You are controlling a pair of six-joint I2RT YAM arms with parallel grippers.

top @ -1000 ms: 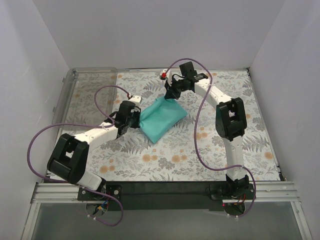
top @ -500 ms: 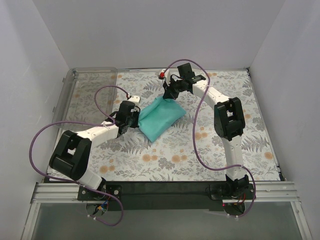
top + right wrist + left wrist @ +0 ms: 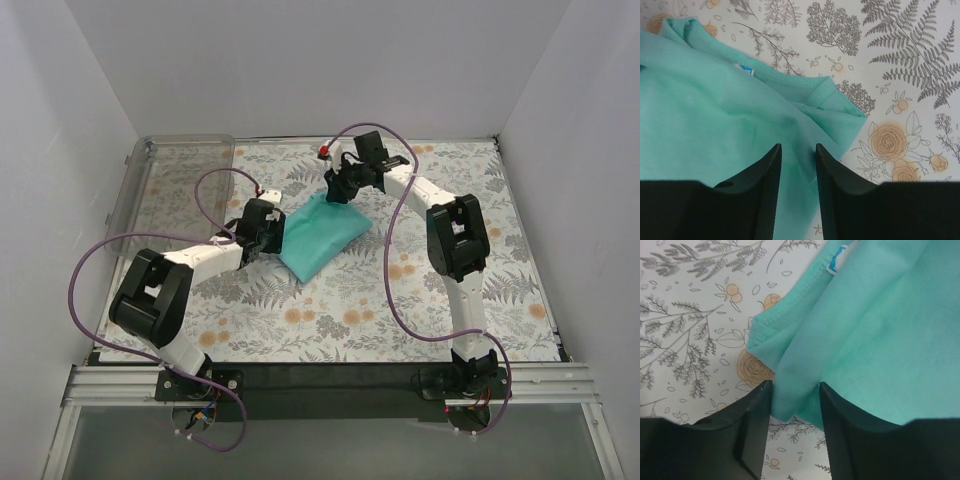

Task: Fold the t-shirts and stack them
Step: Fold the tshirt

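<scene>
blocked: t-shirt [image 3: 320, 232] mid-table, left arm [image 3: 200, 258] and right arm [image 3: 455, 240] flanking, bin [image 3: 186, 139] far-left, walls [image 3: 300, 70] around | free: table [image 3: 330, 320] near strip — right side

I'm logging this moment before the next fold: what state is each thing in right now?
t-shirt: folded into a compact block, lying flat.
left fingers: parted, one on each side of a t-shirt edge.
right fingers: parted, over the t-shirt near its collar.
clear bin: upright at the far-left corner, apart from the t-shirt.
</scene>
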